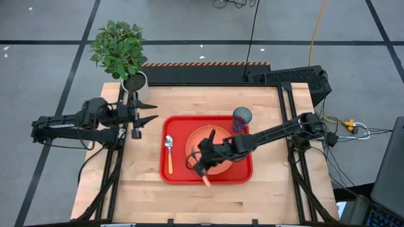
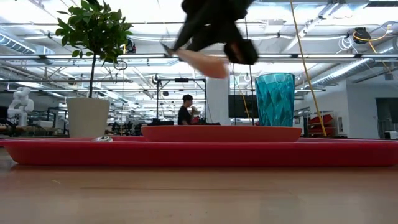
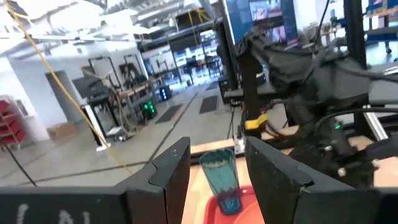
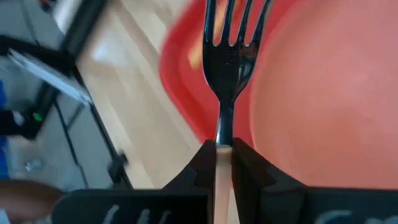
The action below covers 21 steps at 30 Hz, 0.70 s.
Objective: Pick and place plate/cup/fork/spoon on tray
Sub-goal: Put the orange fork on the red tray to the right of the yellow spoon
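the right gripper (image 4: 222, 163) is clamped narrow on the fork (image 4: 227, 56), its fingers pinching the slim handle just behind the neck so the tines stick out ahead of it. directly beneath the gripper lies the plate (image 1: 218, 151), inside the tray (image 1: 173, 176), and the fork is lifted clear above both. the handle end pokes out behind the gripper toward the tray's near rim. the spoon (image 1: 168, 149) lies flat in the tray off to the gripper's side, toward the left arm, bowl pointing away from the near edge. the cup (image 1: 242, 117) stands upright at the tray's far corner, beyond the gripper. the left gripper (image 1: 151, 111) waits well apart over the table's left edge, fingers spread and holding nothing, near the potted plant (image 1: 120, 50).
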Tool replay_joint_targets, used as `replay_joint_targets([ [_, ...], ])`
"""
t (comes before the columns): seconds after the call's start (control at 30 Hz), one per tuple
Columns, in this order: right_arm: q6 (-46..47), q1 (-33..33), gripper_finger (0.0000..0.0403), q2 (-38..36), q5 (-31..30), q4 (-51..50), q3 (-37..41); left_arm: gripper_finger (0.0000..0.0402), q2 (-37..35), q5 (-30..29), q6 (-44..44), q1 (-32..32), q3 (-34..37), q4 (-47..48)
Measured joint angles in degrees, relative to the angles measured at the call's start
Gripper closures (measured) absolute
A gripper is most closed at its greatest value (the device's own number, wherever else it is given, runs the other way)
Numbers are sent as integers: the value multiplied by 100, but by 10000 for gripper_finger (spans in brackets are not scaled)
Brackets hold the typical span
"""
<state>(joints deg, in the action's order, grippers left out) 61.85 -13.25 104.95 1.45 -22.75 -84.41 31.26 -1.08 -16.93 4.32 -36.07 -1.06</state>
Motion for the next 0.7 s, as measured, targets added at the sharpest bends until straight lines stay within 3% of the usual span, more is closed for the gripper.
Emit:
replay_joint_targets([
  [0.4, -616, 354, 392, 39, -485, 1294, -19, 243, -107, -1, -293, 4, 0, -122],
  [0.53, -724, 402, 392, 261, -381, 1823, -71, 243, -102, -2, -299, 4, 0, -250],
  [0.7, -1244, 478, 392, 865, 43, 1516, -879, 243, -94, -43, -344, 10, 0, -251],
])
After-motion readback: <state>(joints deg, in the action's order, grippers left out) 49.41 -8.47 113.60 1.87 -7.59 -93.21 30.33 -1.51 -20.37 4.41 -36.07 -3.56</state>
